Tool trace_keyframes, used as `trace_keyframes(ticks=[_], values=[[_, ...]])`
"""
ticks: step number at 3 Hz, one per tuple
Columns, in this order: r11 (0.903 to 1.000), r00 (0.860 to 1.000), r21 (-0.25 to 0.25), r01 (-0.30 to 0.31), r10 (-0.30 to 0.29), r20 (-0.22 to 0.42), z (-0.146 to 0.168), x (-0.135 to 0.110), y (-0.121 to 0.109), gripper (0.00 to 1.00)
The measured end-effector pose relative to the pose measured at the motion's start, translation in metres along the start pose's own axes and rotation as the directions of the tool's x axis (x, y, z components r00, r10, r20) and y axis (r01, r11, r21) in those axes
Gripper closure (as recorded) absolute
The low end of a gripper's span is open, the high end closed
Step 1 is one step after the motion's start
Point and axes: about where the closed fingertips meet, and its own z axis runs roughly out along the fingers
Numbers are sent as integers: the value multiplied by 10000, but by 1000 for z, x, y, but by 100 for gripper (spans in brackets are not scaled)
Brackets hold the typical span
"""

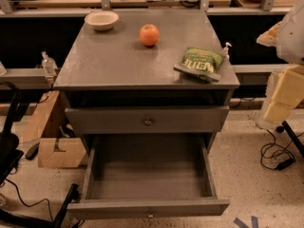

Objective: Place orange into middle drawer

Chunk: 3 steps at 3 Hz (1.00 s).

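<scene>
The grey cabinet is filling the centre of the view, and at its 6 o'clock the middle drawer is standing pulled fully out, its bare grey floor showing nothing inside. Just above it, the shallower knobbed drawer is sitting closed. At the 3 o'clock edge of the view the gripper is hanging beside the cabinet's right flank, well apart from everything on the top and holding nothing that can be seen; it is spread wide open. On the cabinet top, a green snack bag is lying at about 4 o'clock, near the front right corner, and a white bowl is resting at 11 o'clock near the back edge. The orange is sitting at about 12 o'clock on the top, between the bowl and the bag and touching neither. So the opening of the drawer is looking done, while the rest is looking untouched: the gripper is needing to reach towards the fruit, take hold of it, carry it forward past the front edge and lower it into the open drawer.
</scene>
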Motion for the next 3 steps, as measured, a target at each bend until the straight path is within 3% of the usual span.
trace_keyframes(ticks=[1, 2, 3], values=[[9999, 9999, 113, -6, 4, 111, -1, -1, -4, 0], [9977, 9953, 665, -104, 39, 967, -2, -7, -37, 0], [9873, 9562, 1315, -888, 476, 2887, 4, -17, -117, 0]])
